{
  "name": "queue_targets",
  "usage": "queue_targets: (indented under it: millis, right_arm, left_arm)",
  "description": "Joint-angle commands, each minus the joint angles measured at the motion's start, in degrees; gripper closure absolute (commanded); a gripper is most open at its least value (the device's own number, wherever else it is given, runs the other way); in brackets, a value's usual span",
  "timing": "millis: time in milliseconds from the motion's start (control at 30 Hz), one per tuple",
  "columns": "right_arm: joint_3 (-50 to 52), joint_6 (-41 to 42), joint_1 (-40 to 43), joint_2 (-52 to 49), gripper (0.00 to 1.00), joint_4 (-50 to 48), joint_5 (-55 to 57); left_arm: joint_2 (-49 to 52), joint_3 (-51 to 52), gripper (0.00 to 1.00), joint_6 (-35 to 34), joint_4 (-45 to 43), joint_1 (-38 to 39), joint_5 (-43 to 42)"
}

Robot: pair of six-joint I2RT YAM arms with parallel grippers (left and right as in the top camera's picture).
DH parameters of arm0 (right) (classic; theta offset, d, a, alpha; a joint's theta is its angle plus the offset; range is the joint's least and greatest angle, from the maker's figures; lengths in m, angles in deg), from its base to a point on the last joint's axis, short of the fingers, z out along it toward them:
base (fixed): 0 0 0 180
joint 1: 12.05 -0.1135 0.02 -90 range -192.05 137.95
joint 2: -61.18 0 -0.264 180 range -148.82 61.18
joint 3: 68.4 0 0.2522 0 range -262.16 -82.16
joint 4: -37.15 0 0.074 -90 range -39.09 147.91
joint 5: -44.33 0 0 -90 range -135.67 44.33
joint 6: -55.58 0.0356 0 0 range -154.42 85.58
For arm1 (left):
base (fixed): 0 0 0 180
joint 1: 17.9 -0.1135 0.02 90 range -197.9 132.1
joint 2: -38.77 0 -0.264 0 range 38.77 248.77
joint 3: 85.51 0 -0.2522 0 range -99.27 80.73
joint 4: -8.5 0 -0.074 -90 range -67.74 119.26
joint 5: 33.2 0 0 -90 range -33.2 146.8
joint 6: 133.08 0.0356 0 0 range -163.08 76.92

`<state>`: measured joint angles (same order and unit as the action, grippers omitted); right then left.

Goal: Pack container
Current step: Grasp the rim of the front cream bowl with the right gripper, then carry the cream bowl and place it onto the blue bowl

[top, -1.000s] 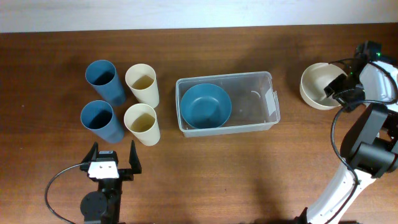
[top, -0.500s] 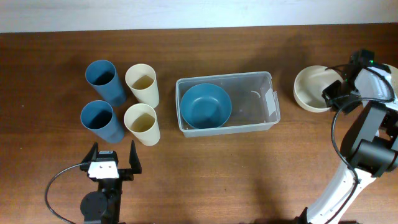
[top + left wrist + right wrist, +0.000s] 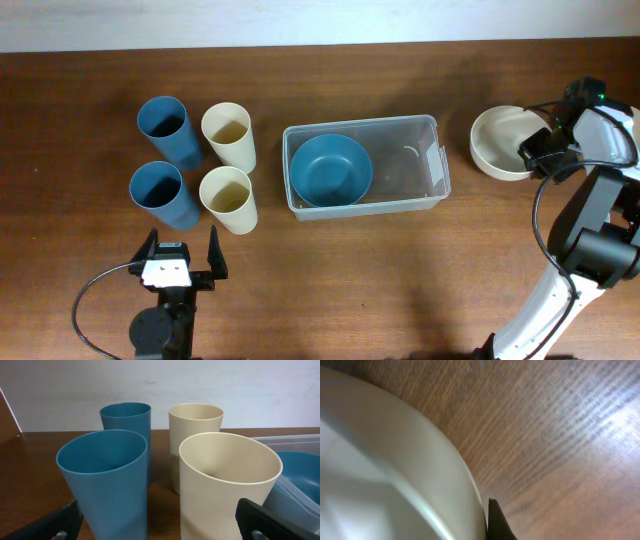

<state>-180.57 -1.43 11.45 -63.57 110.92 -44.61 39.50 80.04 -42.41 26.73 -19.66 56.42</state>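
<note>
The only label in sight is a white label [image 3: 438,166] on the short end of the clear plastic container [image 3: 405,160]. I can make out no writing on it. The container sits in the middle of the wooden table [image 3: 400,280]. A blue bowl [image 3: 330,170] lies inside it, in the half away from the label, and the labelled half is bare.

Beyond the labelled end, apart from the container, is a cream bowl [image 3: 500,140]. The right gripper [image 3: 540,152] is at this bowl's rim, on the side away from the container. Its jaws look pinched on that rim. The right wrist view shows only one dark fingertip [image 3: 496,522] against the bowl's outer wall, the other finger is hidden, and the bowl is blurred and cut off.

Off the container's other short end stand two blue cups [image 3: 160,125] and two cream cups [image 3: 228,130], the cream pair nearer the container. The left gripper [image 3: 181,248] sits near them on the robot's side, jaws spread wide and holding nothing. In the left wrist view its fingertips [image 3: 50,525] are cut off at the bottom corners.
</note>
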Motion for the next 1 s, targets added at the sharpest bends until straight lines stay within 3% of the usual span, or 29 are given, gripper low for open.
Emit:
queue_targets:
  millis: [0,300,467,667,967]
  right_arm:
    - [0.83,0.09,0.13,5.62,0.96,0.74,2.60]
    - [0.79,0.07,-0.72,20.37,0.96,1.95,0.20]
    - [0.79,-1.31,-5.46,27.19,0.96,3.02,-4.90]
    - [0.81,-2.10,-18.88,29.99,0.96,4.96,-6.01]
    - [0.81,0.55,-36.44,26.08,0.96,2.73,0.72]
  left_arm:
    - [-0.33,0.20,0.00,1.07,0.28,-0.33,0.20]
    - [-0.33,0.20,0.00,1.07,0.28,-0.33,0.17]
    - [-0.33,0.20,0.00,1.07,0.28,-0.33,0.20]
    - [-0.33,0.20,0.00,1.07,0.28,-0.33,0.20]
    - [-0.33,0.20,0.00,1.07,0.28,-0.33,0.20]
